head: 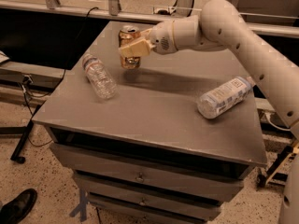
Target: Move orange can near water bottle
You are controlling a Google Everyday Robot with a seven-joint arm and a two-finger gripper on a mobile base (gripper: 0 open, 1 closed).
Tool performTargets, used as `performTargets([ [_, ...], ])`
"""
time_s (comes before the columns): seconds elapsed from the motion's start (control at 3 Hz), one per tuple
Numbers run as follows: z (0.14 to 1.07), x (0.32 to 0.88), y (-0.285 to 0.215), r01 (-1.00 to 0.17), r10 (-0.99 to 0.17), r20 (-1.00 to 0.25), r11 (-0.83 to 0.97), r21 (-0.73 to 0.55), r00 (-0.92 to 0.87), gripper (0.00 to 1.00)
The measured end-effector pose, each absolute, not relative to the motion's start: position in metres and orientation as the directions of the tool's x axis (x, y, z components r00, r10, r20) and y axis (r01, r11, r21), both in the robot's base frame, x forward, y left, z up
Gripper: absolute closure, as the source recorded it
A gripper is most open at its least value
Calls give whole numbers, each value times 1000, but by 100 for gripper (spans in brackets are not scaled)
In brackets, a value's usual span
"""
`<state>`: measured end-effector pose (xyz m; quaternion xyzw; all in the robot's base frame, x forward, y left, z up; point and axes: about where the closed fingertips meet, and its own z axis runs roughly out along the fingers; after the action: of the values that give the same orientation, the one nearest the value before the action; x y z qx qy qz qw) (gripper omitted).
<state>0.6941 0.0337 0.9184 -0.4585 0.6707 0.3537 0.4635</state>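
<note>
Holding small orange-copper metal can (130,61) aloft, gripper (132,49) was clamped on it, near clear crinkled plastic water bottle (99,76); carry step prob. ending, next needed lowering + release beside bottle.

Dim, warm-tinted light is coming from overhead; the gripper (132,50), clamping the orange can (130,60) near the far-left corner of the desk (154,113), is throwing a soft shadow rightward.
</note>
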Motion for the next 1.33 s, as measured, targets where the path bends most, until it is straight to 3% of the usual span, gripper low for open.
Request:
performTargets([
  [0.33, 915, 675, 51, -965, -270, -957, 262, 33, -106, 82],
  [1.33, 900, 655, 64, -984, -271, -961, 178, 14, -62, 13],
])
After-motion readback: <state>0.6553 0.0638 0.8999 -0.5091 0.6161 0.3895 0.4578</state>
